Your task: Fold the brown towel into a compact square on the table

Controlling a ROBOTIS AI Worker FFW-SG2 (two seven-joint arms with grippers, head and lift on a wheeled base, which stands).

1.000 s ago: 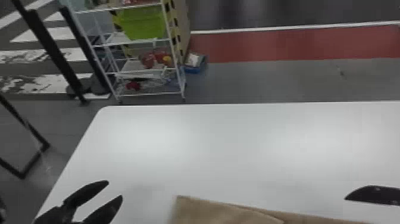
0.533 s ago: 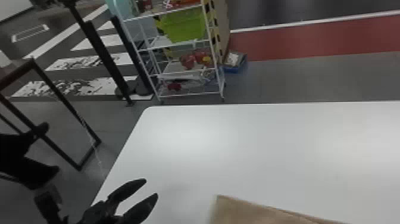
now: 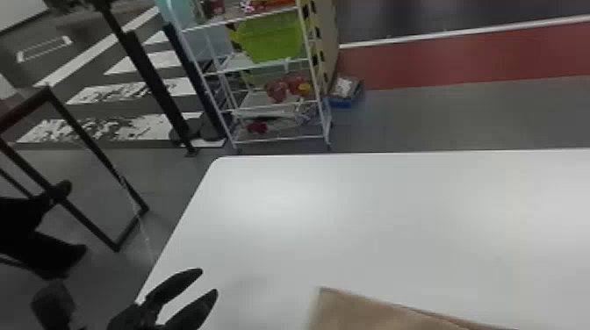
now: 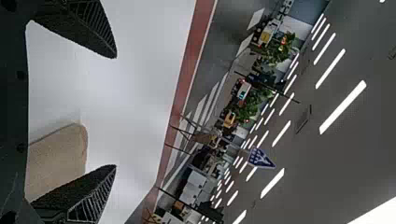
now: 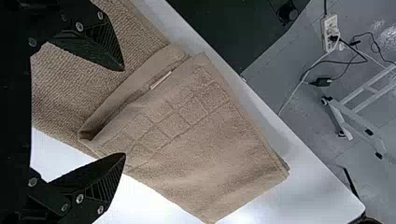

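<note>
My left gripper [image 3: 210,281] stands open over the table's left part, left of the brown towel [image 3: 377,312], whose far corner shows at the bottom edge. In the left wrist view, the left gripper [image 4: 116,112] has its fingers spread, with part of the towel [image 4: 56,156] lying beyond the lower one. The right gripper [image 5: 124,112] is open above the towel [image 5: 201,149] in the right wrist view. There the towel lies partly folded over itself near the table edge, with a raised fold and a small white tag; nothing is held.
The white table [image 3: 351,219] has its far left corner in view. Behind it stands a wire shelf [image 3: 276,140] with a green bin [image 3: 272,37]. A dark metal frame [image 3: 94,153] is at the left. Cables [image 5: 348,58] lie on the floor beyond the table edge.
The head view has swung left, so the table, towel and left gripper sit farther right in it. The right gripper, seen at its right edge a second ago, has left that view.
</note>
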